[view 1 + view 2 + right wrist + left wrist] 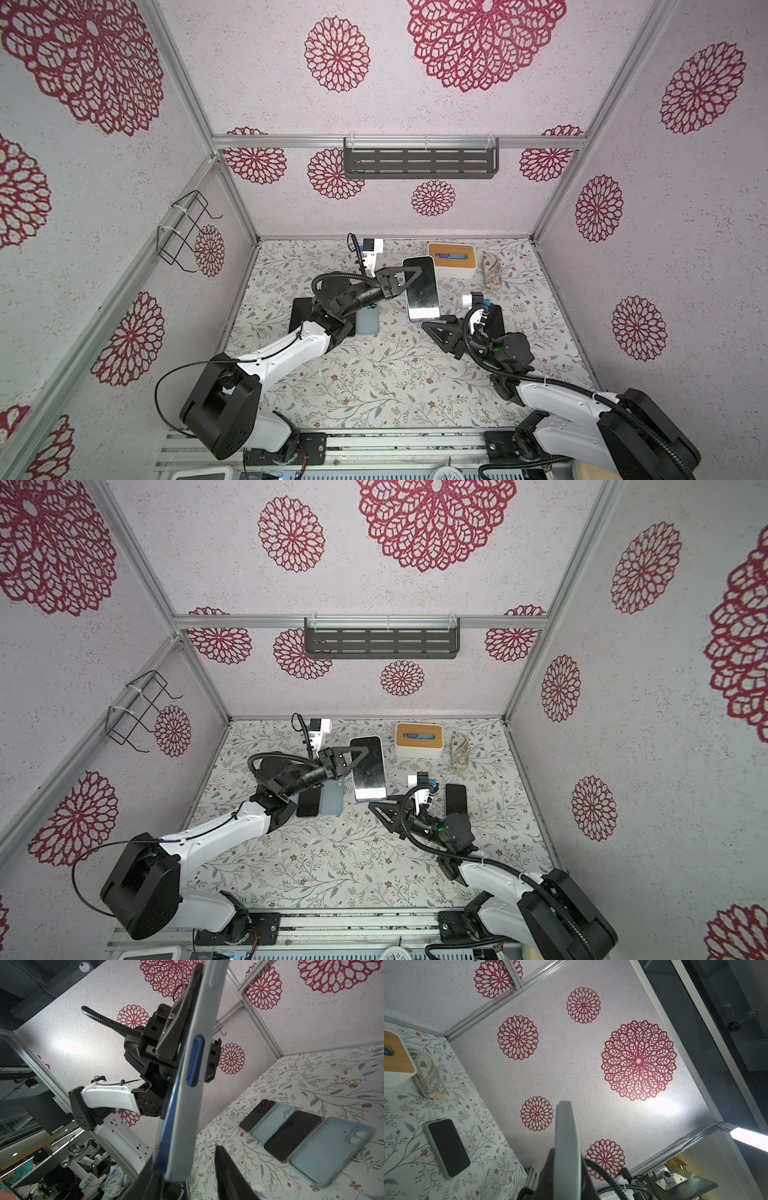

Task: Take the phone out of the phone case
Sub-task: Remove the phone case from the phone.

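Phone [424, 291] in phone case [204, 1022]: held aloft over tabletop [374, 374], long axis running away from the bases | left jaws: clamped on its left long edge | right jaws: open, straddling the near short end, one side not touching

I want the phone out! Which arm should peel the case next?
Probably the right: right gripper sits open at the phone's lower end, free to grab the case. The left gripper is busy clamping the phone.
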`<state>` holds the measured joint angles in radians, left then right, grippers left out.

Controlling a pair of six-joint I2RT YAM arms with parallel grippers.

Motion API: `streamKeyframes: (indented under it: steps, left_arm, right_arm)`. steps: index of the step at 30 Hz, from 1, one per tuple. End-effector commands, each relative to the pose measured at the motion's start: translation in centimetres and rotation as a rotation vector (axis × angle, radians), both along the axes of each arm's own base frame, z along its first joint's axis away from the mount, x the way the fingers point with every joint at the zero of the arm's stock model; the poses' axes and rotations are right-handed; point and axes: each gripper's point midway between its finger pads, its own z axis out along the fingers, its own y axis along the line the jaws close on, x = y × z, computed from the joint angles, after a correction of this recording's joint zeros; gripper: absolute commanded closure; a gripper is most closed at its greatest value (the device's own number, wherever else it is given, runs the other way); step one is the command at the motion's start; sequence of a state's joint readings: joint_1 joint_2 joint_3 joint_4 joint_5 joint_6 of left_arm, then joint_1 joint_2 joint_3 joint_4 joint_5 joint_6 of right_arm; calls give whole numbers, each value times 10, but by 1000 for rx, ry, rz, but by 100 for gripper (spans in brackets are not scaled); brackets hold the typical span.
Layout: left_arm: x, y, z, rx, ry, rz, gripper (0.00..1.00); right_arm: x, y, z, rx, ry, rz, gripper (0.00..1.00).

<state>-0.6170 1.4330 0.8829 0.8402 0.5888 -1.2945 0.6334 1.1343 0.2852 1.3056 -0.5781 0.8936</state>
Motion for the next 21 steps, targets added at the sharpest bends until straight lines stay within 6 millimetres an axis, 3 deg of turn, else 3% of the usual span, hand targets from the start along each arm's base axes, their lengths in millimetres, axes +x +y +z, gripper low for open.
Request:
streamKeyframes:
  steps: [1,13,17,21]
  left_arm:
    - [-59,-12,27,-63,-55,-222,100]
    - [-59,-16,26,-78,-34,-232,100]
    - [-42,-14,0,-1,33,-167,100]
    - [-19,-14,-48,133,154,-87,100]
  right_arm:
    - [41,-21,11,53,52,-193,58]
    - [37,-26,21,91,34,-196,53]
    - [30,-25,26,95,23,-165,61]
    - [21,-23,25,105,50,-114,81]
